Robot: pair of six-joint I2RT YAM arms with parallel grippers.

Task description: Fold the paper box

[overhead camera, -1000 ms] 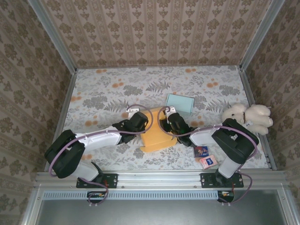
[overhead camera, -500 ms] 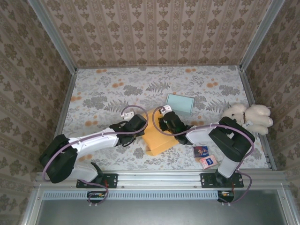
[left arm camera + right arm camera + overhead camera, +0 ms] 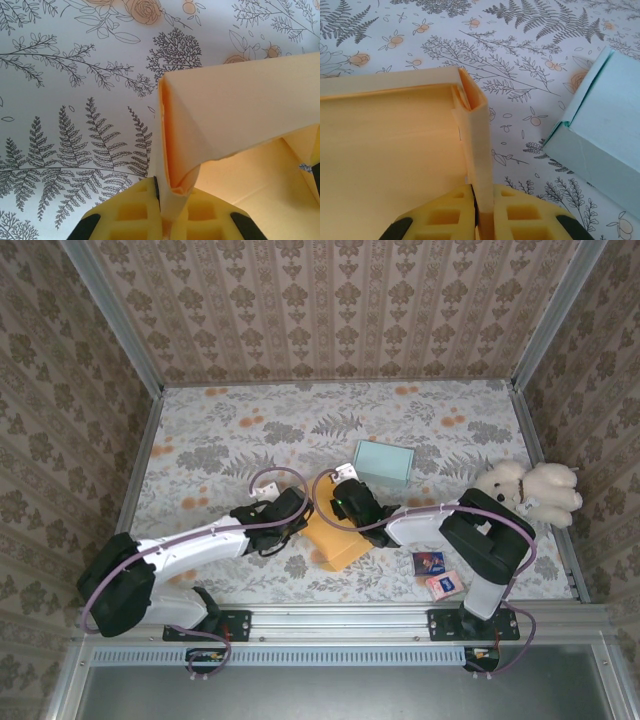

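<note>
Box (image 3: 335, 540) now lies farther from teal box (image 3: 384, 462), on its near-left. Right fingers (image 3: 445, 217) have closed onto one wall; left fingers (image 3: 135, 212) pinch the opposite wall. Both sides held, so creasing can likely proceed.

Bright, even, diffuse light is seen in all views. Soft, faint shadows are cast onto the tablecloth (image 3: 230, 430) just beside the paper box (image 3: 335, 543). In the wrist views the fern print (image 3: 75, 145) around the box is rendered sharp. The box's inner folds are shaded darker orange.
</note>
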